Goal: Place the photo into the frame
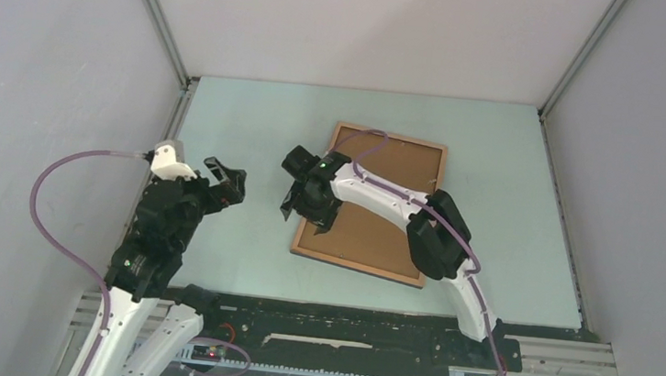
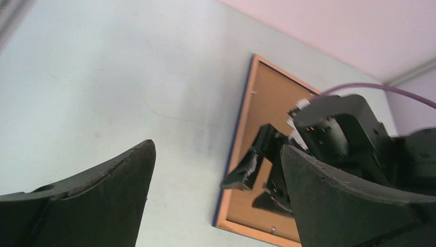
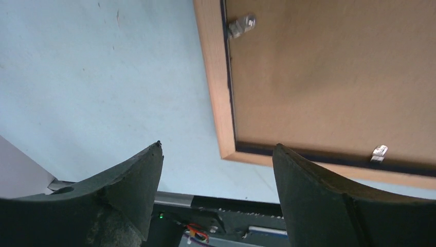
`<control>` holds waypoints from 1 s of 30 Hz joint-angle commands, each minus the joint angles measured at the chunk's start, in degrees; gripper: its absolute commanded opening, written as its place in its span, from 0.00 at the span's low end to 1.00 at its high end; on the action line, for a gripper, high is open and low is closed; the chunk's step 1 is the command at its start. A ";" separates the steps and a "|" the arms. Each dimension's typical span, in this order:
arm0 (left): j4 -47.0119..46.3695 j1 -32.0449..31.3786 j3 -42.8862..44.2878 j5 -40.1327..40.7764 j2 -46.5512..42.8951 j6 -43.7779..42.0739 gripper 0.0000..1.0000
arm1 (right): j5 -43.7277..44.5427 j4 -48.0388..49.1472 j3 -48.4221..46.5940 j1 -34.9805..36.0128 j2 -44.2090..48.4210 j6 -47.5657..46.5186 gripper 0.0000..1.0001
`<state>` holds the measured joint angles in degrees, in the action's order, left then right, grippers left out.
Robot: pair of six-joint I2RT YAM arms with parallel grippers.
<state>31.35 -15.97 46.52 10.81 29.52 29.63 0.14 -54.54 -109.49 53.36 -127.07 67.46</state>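
One frame (image 1: 357,236), light-brown wood, lying back board up on the worktop (image 1: 252,125), right of centre and askew to its edges. Small metal tabs (image 3: 241,25) at the back board's rim. Right end effector (image 3: 218,175) above the frame's near-left corner, fingers apart, gripping nothing. Left end effector (image 1: 224,182) near the worktop's left edge, well apart from the frame, fingers spread wide, empty.

Frame (image 1: 363,239) lies flat on the pale counter (image 1: 244,115), brown backing board up, right of centre and skewed. Right claw (image 1: 306,218) hangs over the frame's left edge, fingers apart. Left claw (image 1: 230,185) stands left of the frame, apart from it, fingers spread.
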 commanded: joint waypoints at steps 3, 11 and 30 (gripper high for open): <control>4.77 -1.87 3.16 12.16 -0.70 -3.50 1.00 | 3.08 -8.75 -6.13 1.54 -2.22 10.02 0.67; 4.51 -3.94 2.49 13.58 -1.99 -4.05 1.00 | 4.14 -12.46 -12.55 1.83 -7.45 9.79 0.55; 5.02 -5.42 0.98 15.17 -3.44 -5.82 1.00 | 4.35 -12.26 -17.37 1.57 -13.48 10.45 0.35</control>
<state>37.04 -20.75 47.27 24.53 26.13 25.34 2.59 -65.54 -122.89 55.16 -138.74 76.34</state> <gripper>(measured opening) 0.996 0.384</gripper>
